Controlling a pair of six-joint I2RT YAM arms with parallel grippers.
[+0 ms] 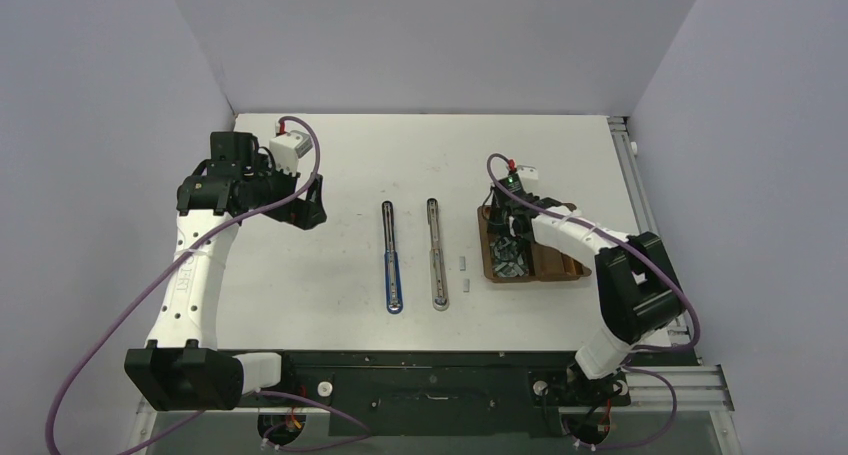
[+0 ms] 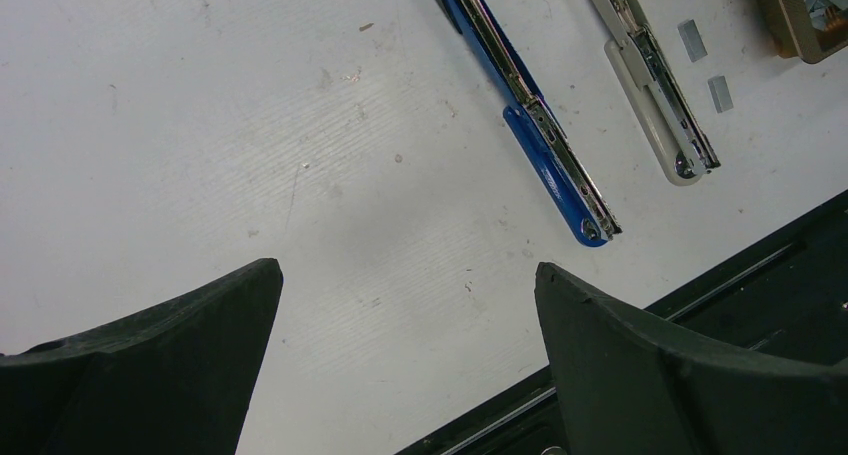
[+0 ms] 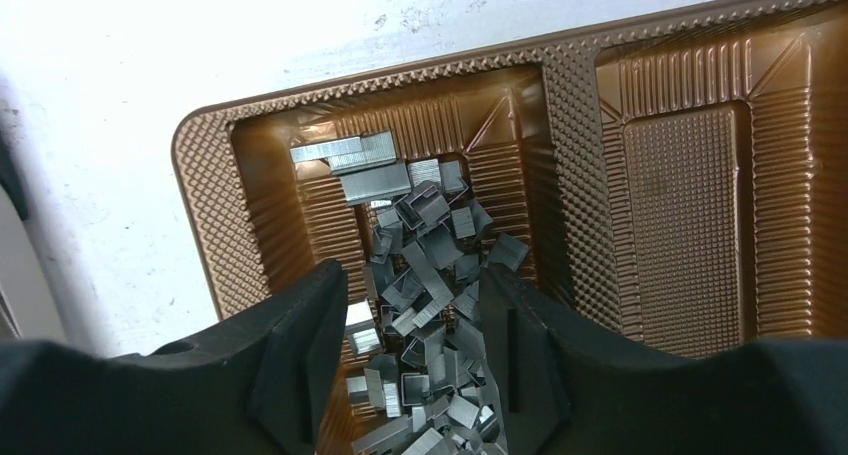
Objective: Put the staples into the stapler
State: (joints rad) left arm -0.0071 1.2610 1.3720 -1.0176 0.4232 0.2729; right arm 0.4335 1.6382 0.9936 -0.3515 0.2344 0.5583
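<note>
White table point(image 1: 330, 155). Pick step: right gripper point(image 3: 410, 271) half open astride staples point(image 3: 432, 237) in tray point(image 3: 200, 225), frame right, nothing pinched; left gripper point(image 2: 407, 268) wide, empty. Next: close on single strip

No legible text, small dark marking on left arm point(image 1: 183, 281) unreadable

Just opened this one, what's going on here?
The right pincer is down in the brown tray, jaws apart over the pile of staples in one compartment. It is not holding a strip. The left pincer hangs open and empty above the table. A blue stapler and a pale stapler lie opened flat, with two loose strips beside the pale one.
</note>
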